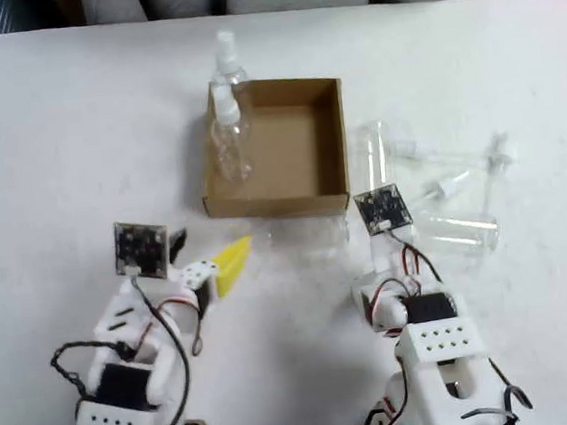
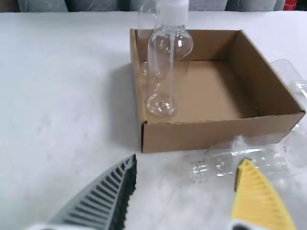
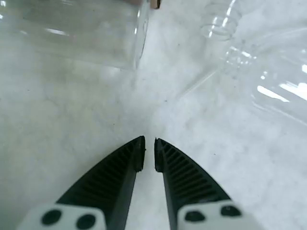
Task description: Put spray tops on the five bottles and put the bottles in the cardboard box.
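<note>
High view: the table point(image 1: 54, 124) carries the cardboard box point(image 1: 278, 205) at its middle, with both arms low in front of it. One capped bottle point(image 1: 229, 137) stands inside the box, against the wall on the left arm's side. A second capped bottle point(image 1: 227, 62) stands at the far corner; whether it is inside or just behind the box cannot be told. An uncapped bottle point(image 2: 230, 160) lies on its side just in front of the box's near wall. More open bottles point(image 1: 456, 231) lie beside the box on the right arm's side, among loose spray tops point(image 1: 460, 167).

Hazards, judged from this layout:
- The box is light and not fixed. A push through the lying bottle can shift the box and topple the standing bottle inside it.
- The lying bottle is round and smooth. An off-centre grip is likely to make it roll or slip out.
- The thin tubes on the spray tops can bend or miss a neck if a top is offered at a tilt.

Arm pose:
- The left gripper point(image 2: 188, 162) points toward the box. Its fingers are spread wide and hold nothing, and the neck of the lying bottle sits near the gap between them.
- The right gripper point(image 3: 149, 143) points down at bare table between the lying bottles. Its fingers are drawn almost together, with only a slit between them, and hold nothing.
</note>
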